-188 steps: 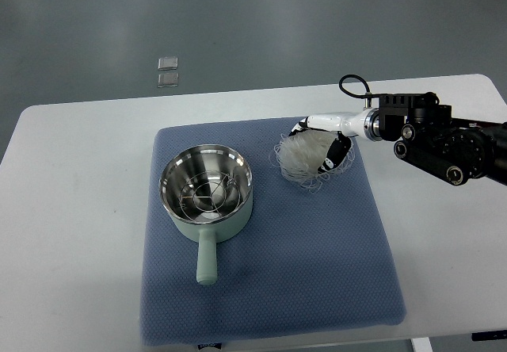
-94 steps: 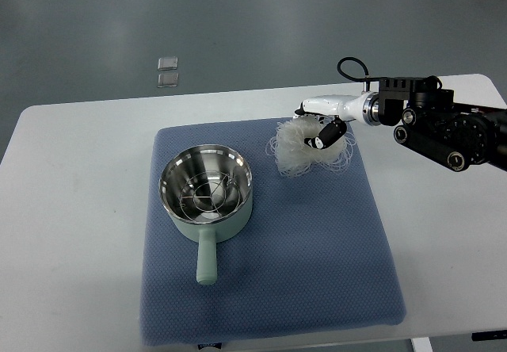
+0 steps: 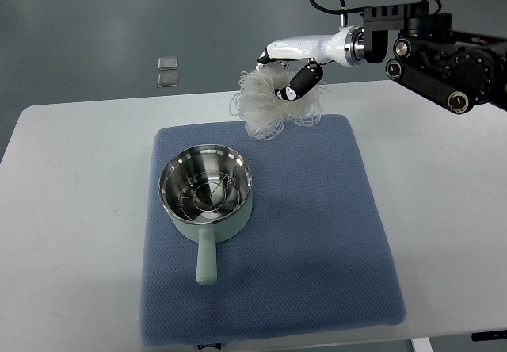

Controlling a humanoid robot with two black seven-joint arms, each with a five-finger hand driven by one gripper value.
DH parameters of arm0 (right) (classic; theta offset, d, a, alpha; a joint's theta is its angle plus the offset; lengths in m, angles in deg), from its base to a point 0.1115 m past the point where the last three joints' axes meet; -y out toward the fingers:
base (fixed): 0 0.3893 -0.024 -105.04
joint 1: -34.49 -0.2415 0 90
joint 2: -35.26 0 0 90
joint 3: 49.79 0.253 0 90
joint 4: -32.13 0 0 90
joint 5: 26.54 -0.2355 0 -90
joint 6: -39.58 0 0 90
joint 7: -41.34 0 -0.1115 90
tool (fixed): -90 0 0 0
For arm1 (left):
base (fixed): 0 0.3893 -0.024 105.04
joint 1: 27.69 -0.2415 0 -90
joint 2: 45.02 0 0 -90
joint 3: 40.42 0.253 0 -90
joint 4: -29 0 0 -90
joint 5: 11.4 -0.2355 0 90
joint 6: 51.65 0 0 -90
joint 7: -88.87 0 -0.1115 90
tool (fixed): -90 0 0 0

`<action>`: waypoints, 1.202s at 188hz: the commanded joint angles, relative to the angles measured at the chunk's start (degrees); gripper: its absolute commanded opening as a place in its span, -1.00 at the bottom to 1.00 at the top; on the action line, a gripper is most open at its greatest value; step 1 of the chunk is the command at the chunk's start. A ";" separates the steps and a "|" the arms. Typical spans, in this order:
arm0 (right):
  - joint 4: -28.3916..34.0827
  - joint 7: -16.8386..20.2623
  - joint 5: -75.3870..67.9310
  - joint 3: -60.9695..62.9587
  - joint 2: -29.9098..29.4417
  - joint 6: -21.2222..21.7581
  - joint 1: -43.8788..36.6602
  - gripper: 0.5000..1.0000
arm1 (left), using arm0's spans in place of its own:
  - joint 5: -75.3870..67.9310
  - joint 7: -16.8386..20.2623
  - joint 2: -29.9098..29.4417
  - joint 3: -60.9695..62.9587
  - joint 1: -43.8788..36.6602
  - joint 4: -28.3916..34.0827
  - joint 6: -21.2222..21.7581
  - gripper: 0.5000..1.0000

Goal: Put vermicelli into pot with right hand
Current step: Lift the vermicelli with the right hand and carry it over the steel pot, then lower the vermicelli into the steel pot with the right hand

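The right arm gets chopped off by the right edge of the frame, so you only see the dark forearm and wrist section up in the far right corner, plus a black cable loop above it. The right hand (image 3: 295, 70) itself is partly buried in the vermicelli (image 3: 265, 105), so I can't make out every finger, but the white upper fingers and the black-tipped one underneath are clearly closed around the bundle, holding it. The noodles are a loose white tangle of thin loops hanging from the hand over the far edge of the blue mat (image 3: 317, 225), up and to the right of the pot (image 3: 207, 195). The lowest strands hang clear of the mat.

The pot is a pale green saucepan with a shiny steel inside, sitting on the left half of the mat with its handle (image 3: 206, 258) pointing toward the near side. Inside there's a wire rack or whisk-looking thing, hard to say which, with glare off the metal. No noodles in it.

The mat lies on a white table (image 3: 71, 209). Two small clear squares (image 3: 167, 72) sit on the grey floor beyond the table, too small to identify.
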 commanded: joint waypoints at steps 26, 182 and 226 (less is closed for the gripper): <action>6.76 -0.40 -1.82 0.00 -0.36 0.58 -6.49 -1.00 | 0.00 0.00 0.00 0.01 0.00 -0.02 0.00 1.00; 5.62 0.57 -0.24 -7.12 -17.06 0.67 -6.93 -1.00 | 0.00 0.00 0.00 0.01 0.00 -0.02 0.00 1.00; 2.55 0.57 0.11 -7.82 -17.06 -0.74 -2.54 -1.00 | -0.09 0.00 0.00 0.01 0.00 0.07 0.00 1.00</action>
